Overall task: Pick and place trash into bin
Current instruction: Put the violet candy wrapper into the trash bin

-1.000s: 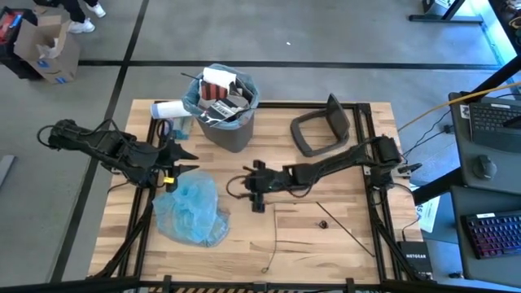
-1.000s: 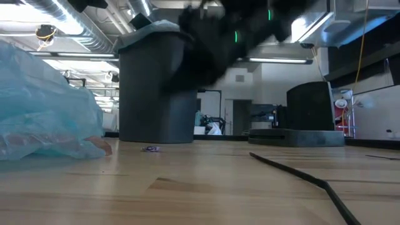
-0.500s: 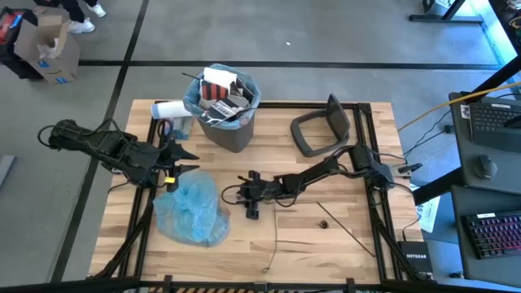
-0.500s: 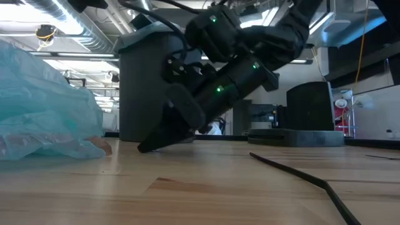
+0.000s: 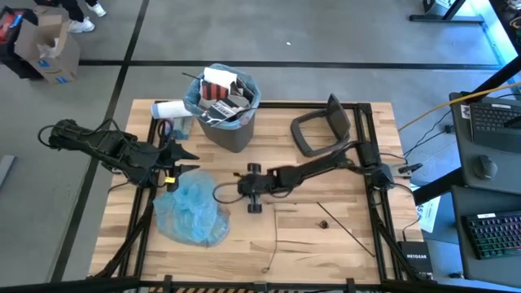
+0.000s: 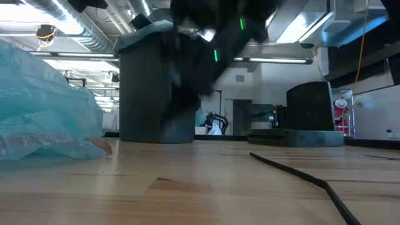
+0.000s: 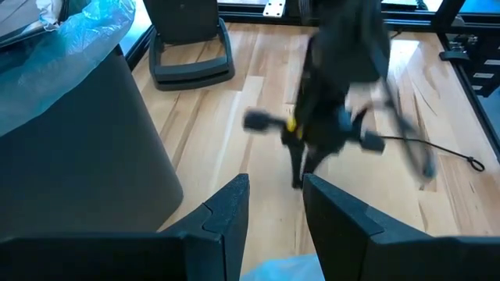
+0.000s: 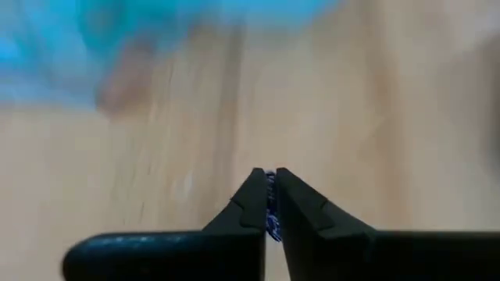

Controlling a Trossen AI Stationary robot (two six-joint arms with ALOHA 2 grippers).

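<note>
The bin (image 5: pixel 225 114), dark grey with a light blue liner, stands at the table's far side, filled with paper and printed packets. Its lid (image 5: pixel 321 126) lies to its right. My right gripper (image 5: pixel 236 189) reaches to mid-table and is shut on a small bluish scrap (image 8: pixel 271 186). My left gripper (image 5: pixel 189 160) hovers open at the left, beside the bin, with nothing between its fingers (image 7: pixel 234 204). A crumpled light blue bag (image 5: pixel 193 209) lies on the table near it. Thin dark sticks (image 5: pixel 346 230) lie at the near right. My right gripper pinches the small scrap (image 8: pixel 272 222) between its two fingers, at their free ends, slanting down from the table's right. A bit of the scrap shows in the slit between the fingertips (image 8: pixel 251 195). Blur hides whether it rests on the table.
A white paper roll (image 5: pixel 168 109) and some small litter lie at the table's far left corner. Another thin stick (image 5: pixel 274 236) and a small dark bit (image 5: pixel 323 224) lie on the near part of the table. A dark stick (image 6: pixel 300 176) runs across the low view.
My right gripper has tipped further down and sunk to the table, toward the blue bag, then shut on the small scrap. The scrap no longer lies at its earlier spot in front of the bin.
</note>
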